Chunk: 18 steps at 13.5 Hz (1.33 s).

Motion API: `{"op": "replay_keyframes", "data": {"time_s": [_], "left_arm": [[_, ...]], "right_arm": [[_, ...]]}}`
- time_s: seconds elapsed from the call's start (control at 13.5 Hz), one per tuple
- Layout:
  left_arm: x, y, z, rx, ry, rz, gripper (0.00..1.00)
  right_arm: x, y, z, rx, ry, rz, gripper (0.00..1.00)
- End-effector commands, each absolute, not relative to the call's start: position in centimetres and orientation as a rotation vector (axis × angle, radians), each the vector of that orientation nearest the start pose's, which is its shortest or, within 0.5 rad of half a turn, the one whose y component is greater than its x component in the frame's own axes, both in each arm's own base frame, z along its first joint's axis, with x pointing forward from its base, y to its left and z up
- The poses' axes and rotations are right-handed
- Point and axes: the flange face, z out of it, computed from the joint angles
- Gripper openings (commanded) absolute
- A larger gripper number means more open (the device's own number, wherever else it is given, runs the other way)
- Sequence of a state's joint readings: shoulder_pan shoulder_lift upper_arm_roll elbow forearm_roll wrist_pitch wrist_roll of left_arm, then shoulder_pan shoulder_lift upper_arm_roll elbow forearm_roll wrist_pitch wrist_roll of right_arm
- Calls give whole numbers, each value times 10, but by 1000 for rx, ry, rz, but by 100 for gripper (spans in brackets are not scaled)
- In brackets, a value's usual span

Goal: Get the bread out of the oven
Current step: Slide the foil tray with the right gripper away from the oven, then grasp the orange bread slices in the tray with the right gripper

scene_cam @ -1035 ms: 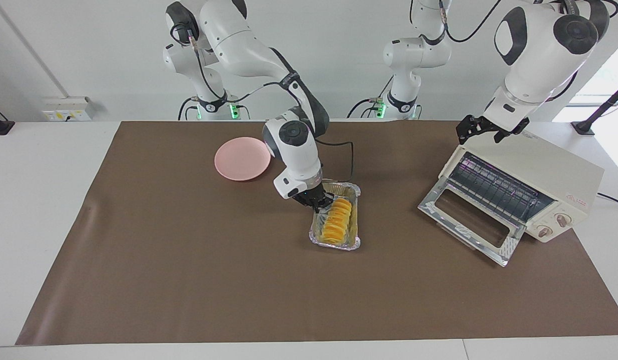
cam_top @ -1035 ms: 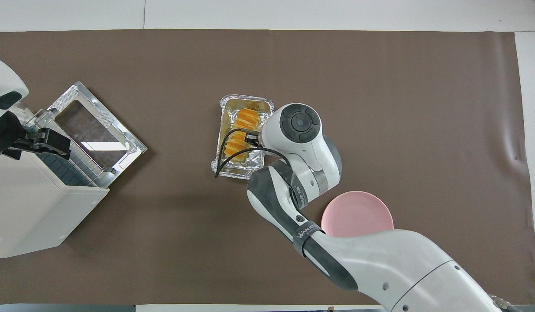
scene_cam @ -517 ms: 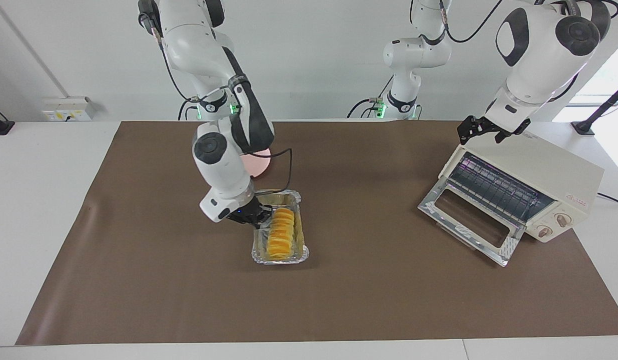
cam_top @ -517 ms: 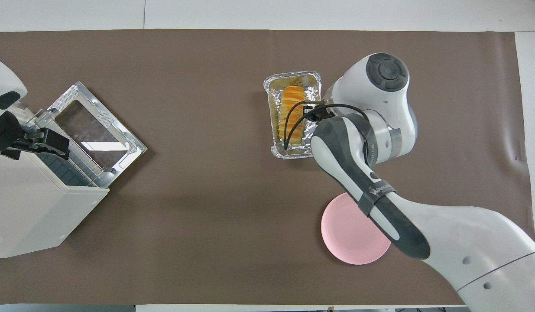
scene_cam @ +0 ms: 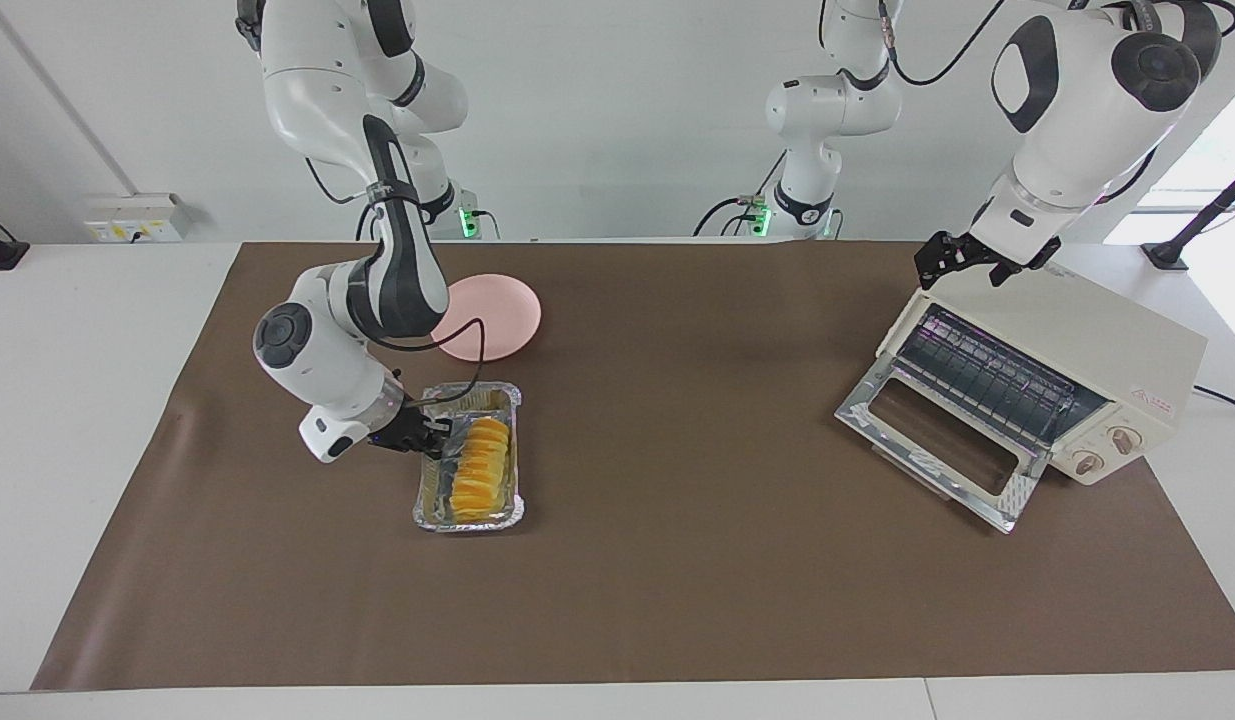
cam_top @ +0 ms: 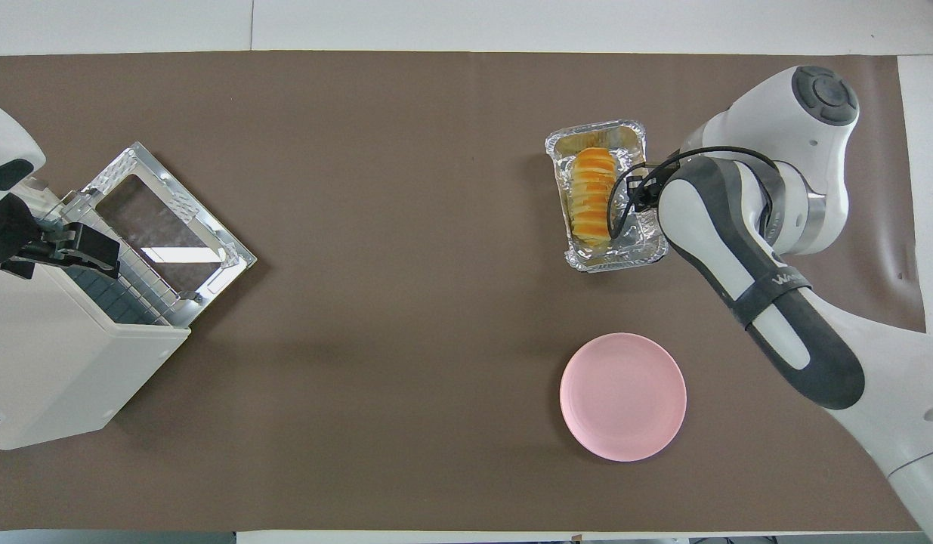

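Note:
The bread (scene_cam: 480, 458) is a ridged golden loaf lying in a silver foil tray (scene_cam: 467, 524) on the brown mat, toward the right arm's end and farther from the robots than the pink plate. It also shows in the overhead view (cam_top: 591, 198), in the tray (cam_top: 617, 261). My right gripper (scene_cam: 430, 440) is shut on the tray's long rim beside the bread (cam_top: 638, 198). The oven (scene_cam: 1077, 340) stands at the left arm's end with its glass door (scene_cam: 937, 440) dropped open and its rack bare. My left gripper (scene_cam: 962, 268) waits, open, over the oven's top edge (cam_top: 66, 245).
A round pink plate (scene_cam: 487, 317) lies on the mat nearer to the robots than the tray (cam_top: 622, 396). The oven's body (cam_top: 50, 363) and open door (cam_top: 160, 219) take up the left arm's end. The brown mat (scene_cam: 677, 560) covers the table.
My right gripper has moved the foil tray with the bread from the mat's middle toward the right arm's end. The left arm has not moved.

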<state>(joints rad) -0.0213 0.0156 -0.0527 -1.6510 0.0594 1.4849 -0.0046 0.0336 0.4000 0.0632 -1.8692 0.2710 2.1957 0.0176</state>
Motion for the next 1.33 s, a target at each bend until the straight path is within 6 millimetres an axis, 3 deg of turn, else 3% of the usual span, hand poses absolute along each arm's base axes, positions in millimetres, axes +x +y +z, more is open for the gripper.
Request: {"op": "replay_keyframes", "data": {"time_s": [0.0,0.07,0.44,0.59,0.89,1.26], "left_arm": [[543,-32,574,-3077,109,284,100],[543,-32,574,-3077,109,284,100],[543,-32,574,-3077,109,284,100],[543,-32,574,-3077,109,284,100],[543,-32,574,-3077,109,284,100],[543,-32,574,-3077,109,284,100]], "right_arm": [[608,62,304,-2876,158,123,53],[610,65,309,-2878,155,109,100],[631,91,382,-2984,113,13,100],[627,121,373,-2991,111,1,100],[631,139,349,-2978,187,-32,100],[618,136,311,-2980,209,-61,97]]}}
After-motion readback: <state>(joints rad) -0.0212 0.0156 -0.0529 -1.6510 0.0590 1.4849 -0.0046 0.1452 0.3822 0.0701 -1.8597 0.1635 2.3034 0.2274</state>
